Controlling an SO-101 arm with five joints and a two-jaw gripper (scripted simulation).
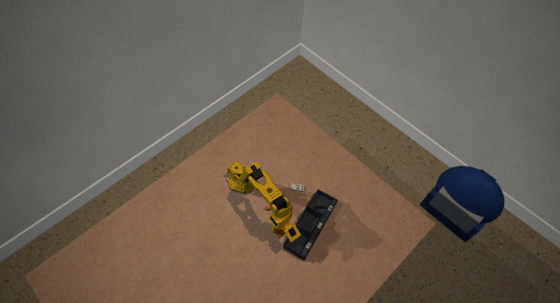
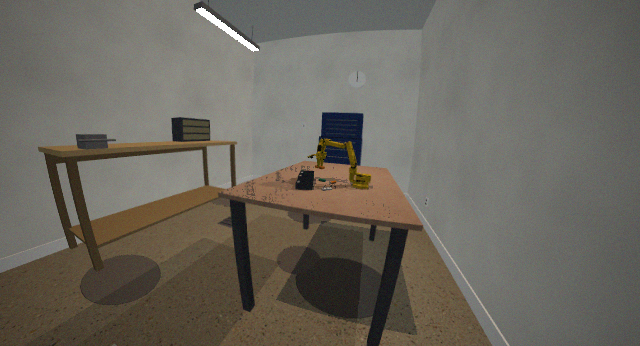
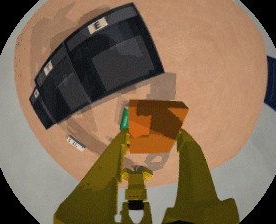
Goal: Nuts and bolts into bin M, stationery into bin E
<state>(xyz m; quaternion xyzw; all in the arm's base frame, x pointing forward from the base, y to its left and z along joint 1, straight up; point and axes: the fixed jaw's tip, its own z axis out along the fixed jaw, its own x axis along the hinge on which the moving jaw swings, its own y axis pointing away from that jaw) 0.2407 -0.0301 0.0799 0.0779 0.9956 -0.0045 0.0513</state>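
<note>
My gripper (image 1: 290, 234) is shut on an orange block (image 3: 157, 124), which looks like an eraser, and holds it above the table. In the wrist view the block fills the gap between the yellow fingers. A black row of bins (image 1: 311, 224) lies just left of the gripper, and the gripper overlaps the facing edge of its near end. In the wrist view the bins (image 3: 96, 63) sit up and left of the block, with white label tags, one showing the letter E. A green thing (image 3: 125, 120) shows on the table beside the left finger, partly hidden.
A white domino-like piece (image 1: 297, 187) lies behind the bins. A small orange thing (image 1: 268, 207) lies by the arm's middle. A small white thing (image 3: 74, 141) lies near the bins. The arm's base (image 1: 238, 177) stands at the back left.
</note>
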